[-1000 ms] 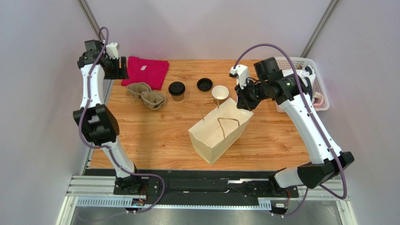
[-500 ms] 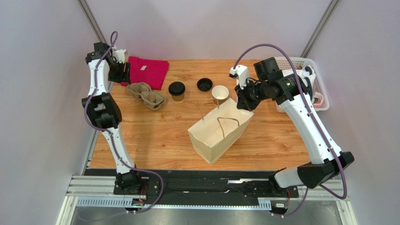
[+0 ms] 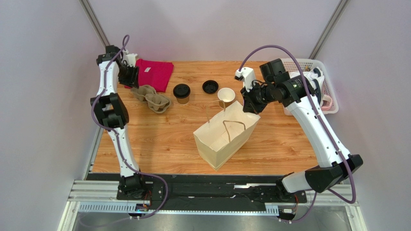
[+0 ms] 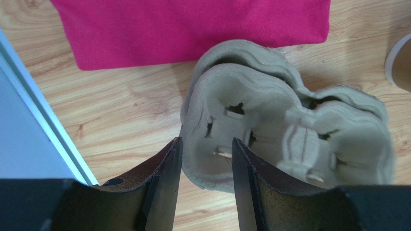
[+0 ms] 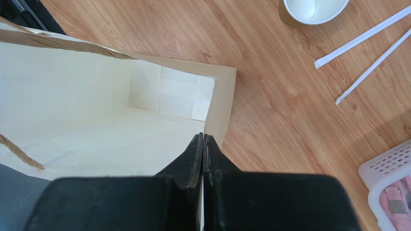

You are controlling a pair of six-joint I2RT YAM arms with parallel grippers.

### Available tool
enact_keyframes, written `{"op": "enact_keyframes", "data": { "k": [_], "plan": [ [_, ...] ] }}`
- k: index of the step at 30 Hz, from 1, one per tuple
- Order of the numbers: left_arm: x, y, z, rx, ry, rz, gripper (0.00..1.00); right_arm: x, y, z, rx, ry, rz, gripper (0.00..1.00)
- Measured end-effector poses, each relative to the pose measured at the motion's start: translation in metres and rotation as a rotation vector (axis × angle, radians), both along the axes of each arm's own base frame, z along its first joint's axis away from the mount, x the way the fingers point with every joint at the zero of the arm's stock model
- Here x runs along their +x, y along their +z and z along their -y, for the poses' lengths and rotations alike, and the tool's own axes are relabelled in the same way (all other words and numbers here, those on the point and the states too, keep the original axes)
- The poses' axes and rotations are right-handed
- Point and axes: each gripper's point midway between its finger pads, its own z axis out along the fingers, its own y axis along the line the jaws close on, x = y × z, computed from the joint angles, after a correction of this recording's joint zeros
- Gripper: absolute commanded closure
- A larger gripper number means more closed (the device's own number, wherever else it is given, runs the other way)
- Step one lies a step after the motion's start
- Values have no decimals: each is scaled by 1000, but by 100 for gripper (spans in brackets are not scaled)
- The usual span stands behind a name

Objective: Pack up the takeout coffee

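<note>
Within the last second the left gripper [image 3: 129,76] is lowered near the 9 o'clock edge of the wooden surface [image 3: 159,142]. It is now poised over the grey moulded-pulp cup carrier [image 3: 152,97], jaws moderately parted and empty. The right gripper [image 3: 249,103] is kept pinched on the rim of the cream paper bag [image 3: 224,137], so its mouth is held open. The tan lidded paper cup [image 3: 182,93] stands untouched at 3 o'clock of the carrier. Bare room is left at 6 o'clock; the folded pink cloth [image 3: 152,72] crowds 12 o'clock.

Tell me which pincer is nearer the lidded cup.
Left. The left pincer hovers over the carrier just left of the cup; the right pincer is shut on the rim of the bag, farther right.
</note>
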Motion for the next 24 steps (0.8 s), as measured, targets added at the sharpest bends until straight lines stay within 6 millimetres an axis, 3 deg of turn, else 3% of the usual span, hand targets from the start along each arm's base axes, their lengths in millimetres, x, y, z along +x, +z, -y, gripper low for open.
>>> {"op": "enact_keyframes", "data": {
  "k": [7, 14, 24],
  "plan": [
    [6, -12, -4, 43, 7, -17, 51, 1, -2, 0, -2, 0, -6, 100],
    [6, -12, -6, 55, 14, -17, 36, 1, -2, 0, -2, 1, -5, 100],
    [7, -12, -5, 58, 3, -13, 44, 1, -2, -1, -2, 1, -6, 100]
  ]
}}
